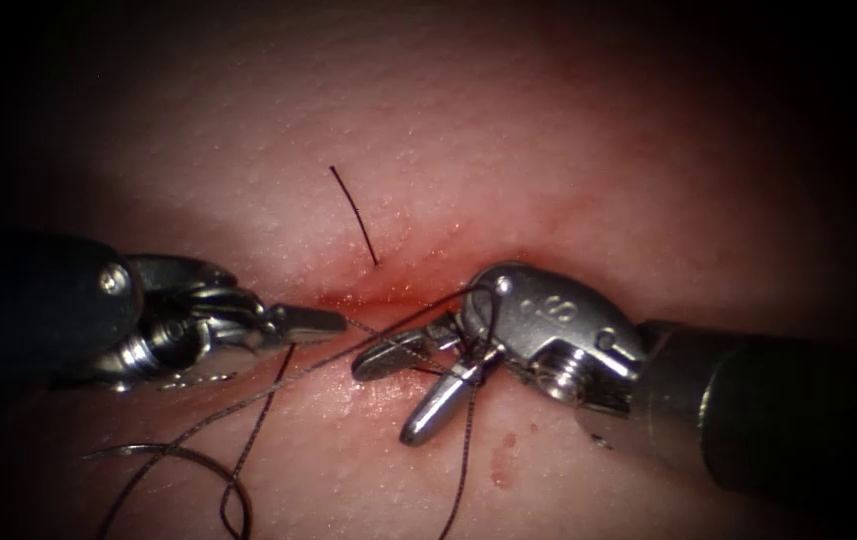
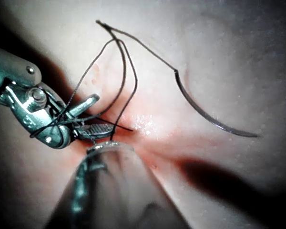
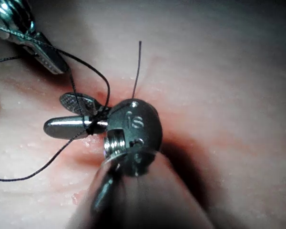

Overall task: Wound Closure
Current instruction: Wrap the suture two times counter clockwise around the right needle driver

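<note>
Dark thread (image 1: 278, 385) loops round the right pincer (image 1: 410, 385), jaws apart. Left pincer (image 1: 310, 320) looks clamped on thread (hard to see). Needle (image 2: 214, 119) lies loose on tissue (image 1: 568, 150). Keep loops snug.

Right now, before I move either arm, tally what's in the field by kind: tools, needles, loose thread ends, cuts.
Tools: 2, the left tool shut on the thread, the right tool open with thread wrapped around its jaws.
Needles: 1, the needle lying free on the tissue.
Short thread ends: 1, the thread end standing by the cut.
Cuts: 1.
Total: 5.
</note>
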Motion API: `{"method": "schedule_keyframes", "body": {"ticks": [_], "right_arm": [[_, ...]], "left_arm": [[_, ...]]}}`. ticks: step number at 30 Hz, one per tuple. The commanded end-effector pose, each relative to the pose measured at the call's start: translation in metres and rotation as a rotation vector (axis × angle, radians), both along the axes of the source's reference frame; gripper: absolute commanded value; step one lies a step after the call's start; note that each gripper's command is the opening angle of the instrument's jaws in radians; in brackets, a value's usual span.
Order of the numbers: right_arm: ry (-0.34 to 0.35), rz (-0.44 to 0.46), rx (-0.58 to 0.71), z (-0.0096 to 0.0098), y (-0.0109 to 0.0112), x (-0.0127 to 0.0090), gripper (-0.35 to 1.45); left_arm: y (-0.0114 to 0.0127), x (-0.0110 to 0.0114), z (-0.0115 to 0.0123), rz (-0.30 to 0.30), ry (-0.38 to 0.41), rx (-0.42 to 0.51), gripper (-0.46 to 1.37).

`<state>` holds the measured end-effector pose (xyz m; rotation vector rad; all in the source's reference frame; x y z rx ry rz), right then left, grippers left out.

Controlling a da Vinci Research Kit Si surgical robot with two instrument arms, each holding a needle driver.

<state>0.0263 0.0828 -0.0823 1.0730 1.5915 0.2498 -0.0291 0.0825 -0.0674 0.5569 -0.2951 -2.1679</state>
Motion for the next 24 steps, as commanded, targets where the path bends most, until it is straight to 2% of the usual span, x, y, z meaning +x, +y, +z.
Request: {"method": "schedule_keyframes", "body": {"ticks": [1,11,13,20,21,24], "right_arm": [[-0.001,0.021,0.015,-0.0001,0.0001,0.0001,0.42],[-0.005,0.177,0.125,-0.0002,0.0011,0.0012,0.33],[-0.010,0.220,0.172,-0.0002,0.0014,0.0016,0.23],[-0.018,0.221,0.194,-0.0001,0.0015,0.0013,0.18],[-0.018,0.246,0.214,-0.0001,0.0015,0.0014,0.18],[-0.031,0.238,0.259,-0.0003,0.0015,0.0015,0.16]], "left_arm": [[-0.0003,0.0000,0.0004,0.003,0.009,0.008,-0.35],[-0.0017,-0.0006,0.0029,-0.014,0.016,0.019,-0.35],[-0.0016,-0.0009,0.0027,-0.024,0.001,0.016,-0.35],[-0.0010,-0.0010,0.0017,-0.048,-0.031,0.008,-0.35],[-0.0011,-0.0011,0.0017,-0.055,-0.030,0.011,-0.35],[-0.0012,-0.0013,0.0017,-0.057,-0.029,0.010,-0.35]]}}
